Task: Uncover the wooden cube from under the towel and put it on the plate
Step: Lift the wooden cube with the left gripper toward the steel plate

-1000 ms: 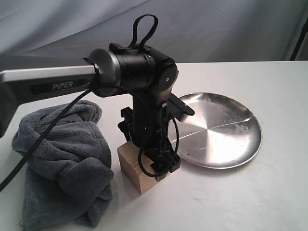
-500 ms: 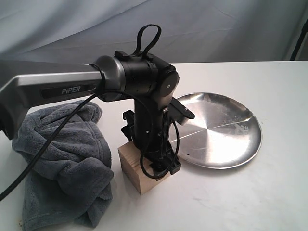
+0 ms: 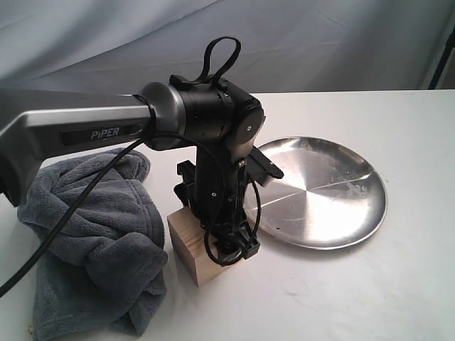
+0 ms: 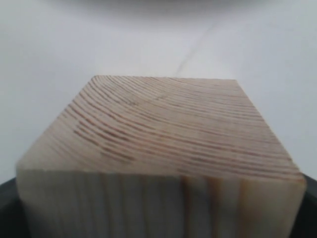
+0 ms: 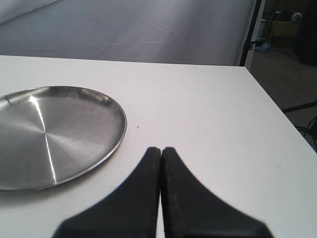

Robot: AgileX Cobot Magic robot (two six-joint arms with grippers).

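On a white table (image 3: pixel 398 284), the left gripper (image 3: pixel 213 229) clasped a pale wooden cube (image 3: pixel 190 250) beside a round steel plate (image 3: pixel 327 192); right gripper (image 5: pixel 161 161) sat closed.

The wooden cube (image 4: pixel 163 134) is pale bare wood, matt, with reddish grain lines. The towel (image 3: pixel 92 234) is fluffy grey-blue terry cloth. The plate (image 3: pixel 327 192) is shiny steel, faintly smeared. The tabletop (image 3: pixel 355 298) is smooth matt white. The right pincer (image 5: pixel 161 151) looks matt black, perhaps plastic.
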